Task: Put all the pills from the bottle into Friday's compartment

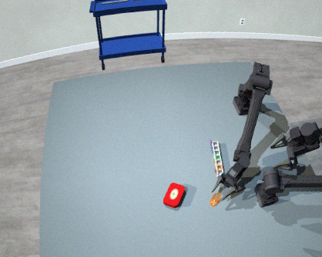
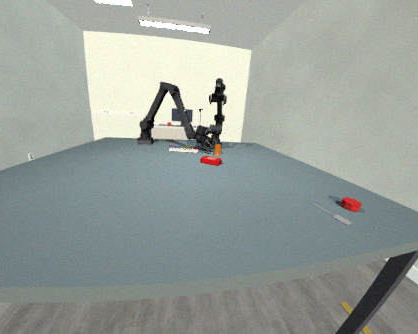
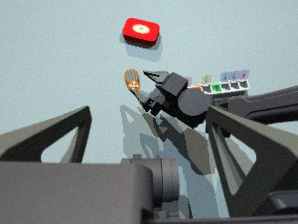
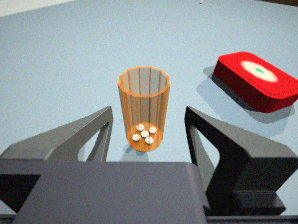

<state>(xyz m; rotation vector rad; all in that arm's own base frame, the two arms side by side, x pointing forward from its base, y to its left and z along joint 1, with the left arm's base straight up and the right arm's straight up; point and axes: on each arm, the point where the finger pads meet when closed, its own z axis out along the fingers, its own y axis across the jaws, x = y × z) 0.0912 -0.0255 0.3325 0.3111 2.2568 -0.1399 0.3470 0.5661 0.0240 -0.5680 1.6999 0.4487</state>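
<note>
While pills fill the bottle's bottom [image 4: 144, 134], a red box [image 1: 174, 195] [image 2: 211, 160] [image 3: 141, 31] [image 4: 257, 80] sits near.

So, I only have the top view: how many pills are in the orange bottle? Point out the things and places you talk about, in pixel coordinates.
Observer: The right wrist view shows five white pills [image 1: 214, 202] [image 3: 133, 85] [image 4: 144, 134] at the bottom of the orange bottle [image 1: 215, 199] [image 2: 217, 149] [image 3: 132, 79] [image 4: 144, 107].
Operator: And anything on the table outside my picture?
Observer: Yes, the exterior view shows a small red piece [image 2: 351, 204] beside a thin, flat-ended tool [image 2: 342, 219].
</note>
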